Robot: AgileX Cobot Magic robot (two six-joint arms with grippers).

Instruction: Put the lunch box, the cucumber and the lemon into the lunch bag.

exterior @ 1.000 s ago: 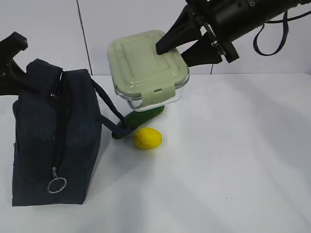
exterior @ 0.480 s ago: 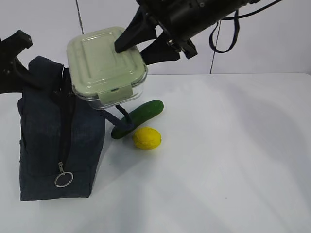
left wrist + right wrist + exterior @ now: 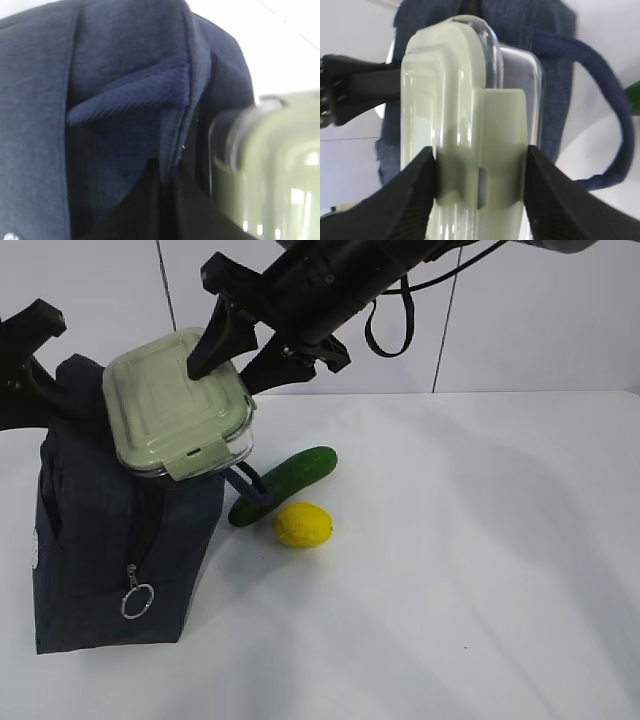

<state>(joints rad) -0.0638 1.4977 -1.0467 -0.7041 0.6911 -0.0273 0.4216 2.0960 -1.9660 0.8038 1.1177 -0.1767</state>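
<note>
— While the right gripper (image 3: 235, 352) pinches the lunch box (image 3: 178, 403), where does the box sit?
— Tilted, above the top of the lunch bag (image 3: 95, 540), its lower edge against the bag's upper side. The right wrist view shows both black fingers (image 3: 407, 197) pressed onto the box's lid and glass at a clip (nothing can be made out inside the box).
— And the bag's inside?
— Dark; from the left wrist view only navy fabric and a shadowed gap show, with the box's blurred green corner (image 3: 280, 165) beside it.
— The left gripper?
— Its arm (image 3: 25, 360) is at the bag's far left top; its jaws are shut.
— The rest?
— The cucumber (image 3: 285, 483) lies on the white table (image 3: 480, 560), one end under a bag handle (image 3: 245, 485); the lemon (image 3: 304, 524) is just in front of it, both outside the bag.
</note>
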